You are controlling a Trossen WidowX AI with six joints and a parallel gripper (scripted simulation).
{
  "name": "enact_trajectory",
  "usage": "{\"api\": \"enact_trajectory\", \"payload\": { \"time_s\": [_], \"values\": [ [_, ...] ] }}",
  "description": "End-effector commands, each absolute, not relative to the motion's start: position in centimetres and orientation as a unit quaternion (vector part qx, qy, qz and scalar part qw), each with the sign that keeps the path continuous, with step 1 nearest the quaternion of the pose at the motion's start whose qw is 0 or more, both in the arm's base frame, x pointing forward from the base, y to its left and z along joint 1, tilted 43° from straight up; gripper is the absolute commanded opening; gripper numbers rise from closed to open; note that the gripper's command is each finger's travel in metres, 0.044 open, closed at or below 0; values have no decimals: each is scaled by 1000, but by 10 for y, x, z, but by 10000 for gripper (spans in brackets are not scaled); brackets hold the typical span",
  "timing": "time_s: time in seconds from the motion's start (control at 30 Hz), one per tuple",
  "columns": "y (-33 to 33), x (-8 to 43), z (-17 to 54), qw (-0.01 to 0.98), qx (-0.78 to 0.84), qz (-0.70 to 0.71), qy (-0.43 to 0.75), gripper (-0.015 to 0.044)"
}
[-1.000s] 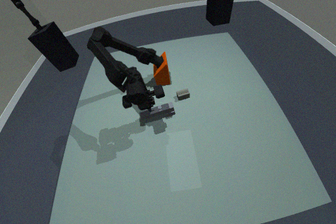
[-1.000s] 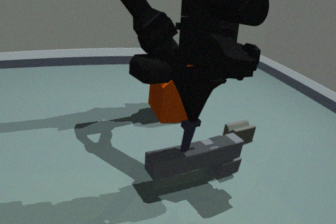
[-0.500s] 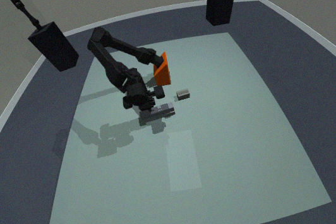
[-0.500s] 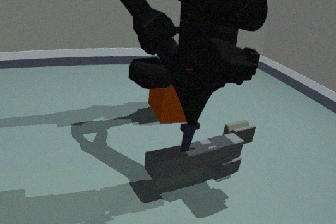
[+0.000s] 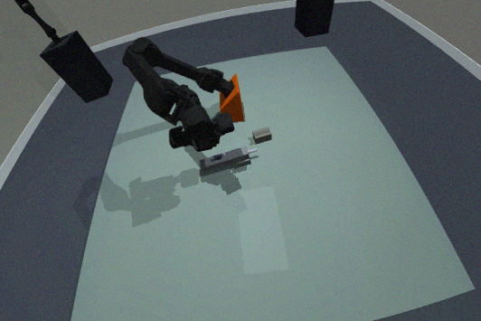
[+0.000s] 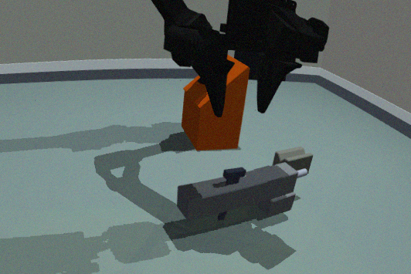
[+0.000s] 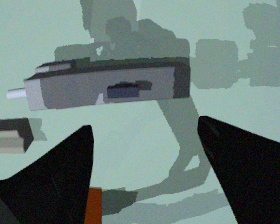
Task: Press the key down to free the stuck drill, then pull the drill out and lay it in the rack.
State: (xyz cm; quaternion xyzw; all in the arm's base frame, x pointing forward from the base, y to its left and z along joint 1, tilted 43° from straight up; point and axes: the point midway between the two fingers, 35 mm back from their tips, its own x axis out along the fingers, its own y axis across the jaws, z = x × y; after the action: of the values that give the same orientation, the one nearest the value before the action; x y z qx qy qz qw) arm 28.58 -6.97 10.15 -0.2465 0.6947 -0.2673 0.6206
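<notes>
Near the middle of the pale green mat (image 5: 344, 212) (image 6: 69, 104) (image 7: 156, 12), a long grey housing (image 5: 226, 159) (image 6: 241, 191) (image 7: 103, 87) lies with the drill (image 5: 253, 151) (image 6: 302, 173) (image 7: 16, 93) stuck out of one end as a short whitish rod. Top, exterior and wrist views all catch that rod, though only its outer part; the rest is hidden inside.

The exterior view best shows the height of the navy key (image 5: 218, 157) (image 6: 234, 174) (image 7: 123, 90): its blocky head stands just proud of the housing's upper face. It also shows a small dark patch (image 6: 222, 216) low on the side, which the other two do not. From the wrist, the key's head is seen beside a dark slot (image 7: 143, 85) in the upper face.

Overhead, the arm's own bulk hides the fingertips of the gripper (image 5: 203, 137) (image 6: 240, 113) (image 7: 147, 128); the exterior and wrist views show them spread wide, released, with nothing between them, raised and apart from the key.

The grooved beige rack (image 5: 262, 135) (image 6: 293, 158) (image 7: 8, 142) sits near the drill's end of the housing, whole from above but cut by the frame edge at the wrist and partly masked by the housing outside. Behind, an orange slope-topped block (image 5: 232, 108) (image 6: 220, 133) (image 7: 93, 207) shrinks to a sliver in the wrist view. Two dark pedestals (image 5: 316, 4) (image 5: 77, 68) appear only from the top.
</notes>
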Motion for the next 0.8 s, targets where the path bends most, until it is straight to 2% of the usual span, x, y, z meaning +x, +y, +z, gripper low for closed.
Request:
{"api": "enact_trajectory", "payload": {
  "time_s": [0.0, 0.07, 0.27, 0.37, 0.57, 0.77],
  "values": [
    [-68, 287, 92, 610, -269, -242, 705, 394],
    [-61, 290, 68, 577, -330, -167, 728, 440],
    [-37, 286, -11, 432, -500, 86, 745, 440],
    [-29, 281, -36, 377, -543, 165, 732, 440],
    [-18, 267, -78, 270, -605, 300, 687, 440],
    [-18, 267, -80, 265, -607, 305, 685, 440]
  ]
}}
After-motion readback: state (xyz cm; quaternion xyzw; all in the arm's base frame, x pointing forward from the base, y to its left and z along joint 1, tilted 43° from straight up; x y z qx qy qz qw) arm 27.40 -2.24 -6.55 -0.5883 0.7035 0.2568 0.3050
